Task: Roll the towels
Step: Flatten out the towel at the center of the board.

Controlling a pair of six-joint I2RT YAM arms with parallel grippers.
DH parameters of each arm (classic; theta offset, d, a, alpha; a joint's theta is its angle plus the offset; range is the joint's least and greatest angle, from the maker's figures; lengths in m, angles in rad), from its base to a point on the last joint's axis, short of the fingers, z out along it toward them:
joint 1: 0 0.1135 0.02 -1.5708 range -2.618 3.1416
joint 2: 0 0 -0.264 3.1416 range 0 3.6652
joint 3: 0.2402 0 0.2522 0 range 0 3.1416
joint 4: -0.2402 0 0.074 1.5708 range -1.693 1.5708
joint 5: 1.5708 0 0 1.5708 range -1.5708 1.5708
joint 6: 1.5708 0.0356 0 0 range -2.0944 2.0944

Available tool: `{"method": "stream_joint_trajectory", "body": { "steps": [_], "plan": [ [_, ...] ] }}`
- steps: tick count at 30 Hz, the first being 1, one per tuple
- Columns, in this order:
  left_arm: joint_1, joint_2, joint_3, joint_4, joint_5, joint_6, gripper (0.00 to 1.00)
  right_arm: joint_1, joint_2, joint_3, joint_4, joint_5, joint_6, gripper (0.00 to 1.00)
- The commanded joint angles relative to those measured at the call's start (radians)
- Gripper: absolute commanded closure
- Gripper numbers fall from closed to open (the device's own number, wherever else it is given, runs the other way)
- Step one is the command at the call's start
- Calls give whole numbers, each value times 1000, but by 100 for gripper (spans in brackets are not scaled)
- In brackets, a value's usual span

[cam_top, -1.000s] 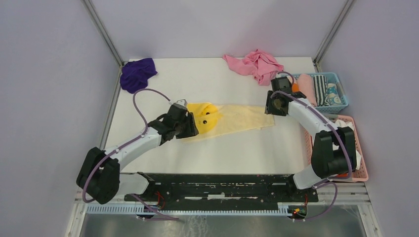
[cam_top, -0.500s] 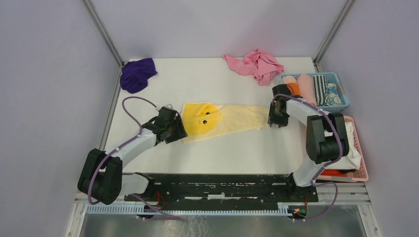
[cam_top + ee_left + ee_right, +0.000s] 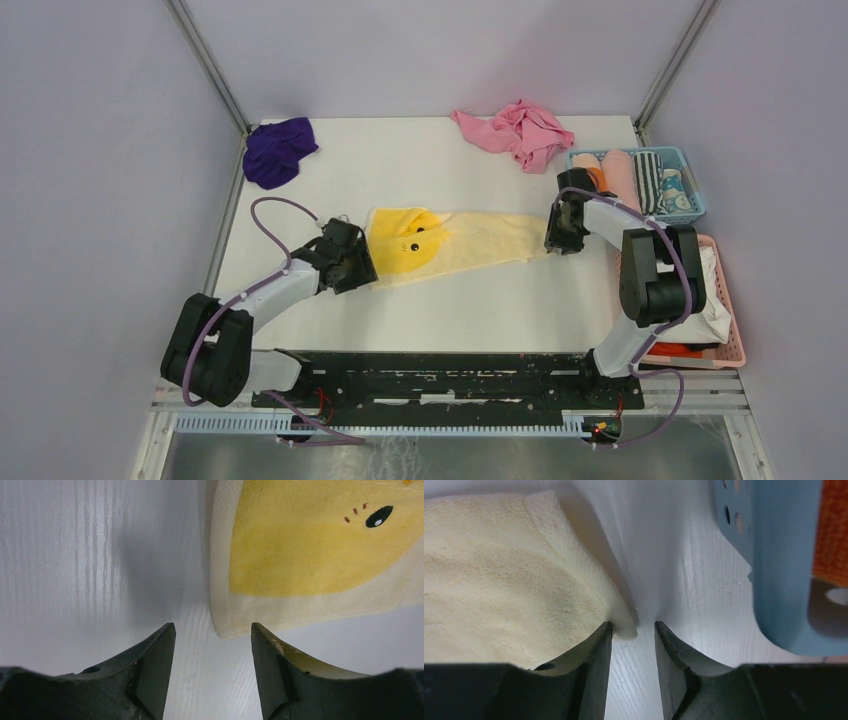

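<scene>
A yellow towel (image 3: 480, 238) with a chick face lies flat across the middle of the table, its face end to the left. My left gripper (image 3: 364, 272) is low at the towel's near left corner (image 3: 235, 625), open, the corner just ahead of its fingertips (image 3: 167, 635). My right gripper (image 3: 552, 244) stands open at the towel's right end; that corner (image 3: 624, 625) touches the tip of one finger and lies between the jaws. A purple towel (image 3: 278, 148) lies crumpled at the back left. Rolled striped (image 3: 648, 178) and teal-and-white (image 3: 676, 190) towels sit in the blue basket (image 3: 640, 152).
A crumpled pink cloth (image 3: 518, 130) lies at the back centre. The blue basket (image 3: 774, 555) is close beside my right gripper and also holds pink and orange rolls. A pink basket (image 3: 738, 345) with white fabric stands at the right edge.
My left gripper has drawn back left off the towel to its near corner. My right gripper has come down to the towel's right corner, its jaws a little narrower.
</scene>
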Motion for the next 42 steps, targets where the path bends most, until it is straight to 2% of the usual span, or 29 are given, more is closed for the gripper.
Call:
{"method": "stream_joint_trajectory", "body": {
  "steps": [1,6,10,12,18,24,30,34,38,42],
  "plan": [
    [3,14,9,29,-17,-28,36,-6,50,35,13,-26,2,57],
    [4,30,14,26,-27,-26,37,-5,65,-12,7,-49,9,68],
    [5,52,23,24,-31,-26,39,-4,58,-45,14,-74,10,86],
    [3,62,27,23,-32,-26,42,-1,49,-58,24,-81,13,92],
    [-22,83,40,17,-31,-46,49,20,33,-69,29,-75,12,94],
    [-85,138,67,-47,-118,-65,54,38,18,-76,34,-61,12,94],
    [-140,222,70,-45,-183,-88,61,57,-11,-78,30,-46,11,95],
    [-164,274,79,-40,-181,-97,76,68,-38,-68,17,-47,12,95],
    [-167,199,77,-60,-191,-111,96,73,-101,-43,-23,-46,7,98],
    [-168,-23,155,-188,-283,-105,97,75,-219,6,-109,-31,-12,99]
  ]
}}
